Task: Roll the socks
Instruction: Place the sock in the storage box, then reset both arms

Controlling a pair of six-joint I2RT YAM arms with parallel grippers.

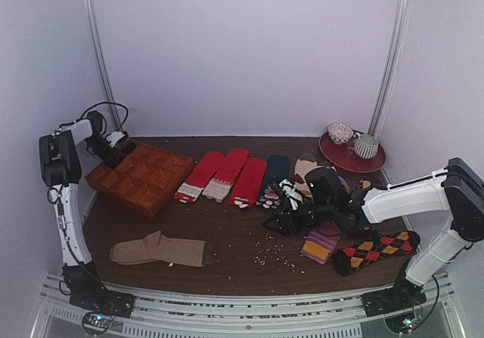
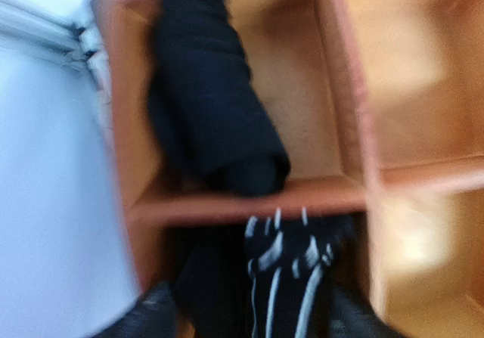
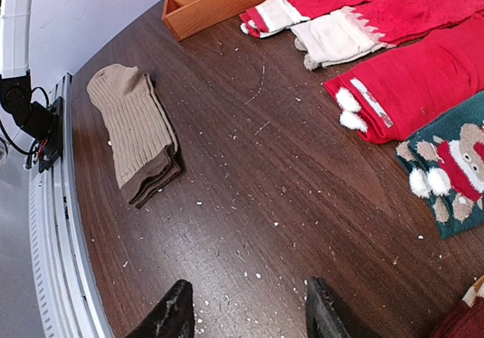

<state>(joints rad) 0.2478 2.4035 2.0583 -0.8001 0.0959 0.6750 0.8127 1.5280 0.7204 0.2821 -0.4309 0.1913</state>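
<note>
In an edge cell of the tray (image 2: 249,202), the left pincer (image 2: 253,319) straddles the striped sock (image 2: 283,277); blur hides whether it grips. Seat it below the walls, next to the black roll's (image 2: 212,111) cell. Right of the tray, the right pincer (image 3: 246,311) hangs spread, empty. No legible writing.

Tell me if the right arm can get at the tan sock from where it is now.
Probably, at a stretch. Only bare, crumb-strewn table lies between the open right gripper and the tan sock, but the right arm is stretched well out.
</note>
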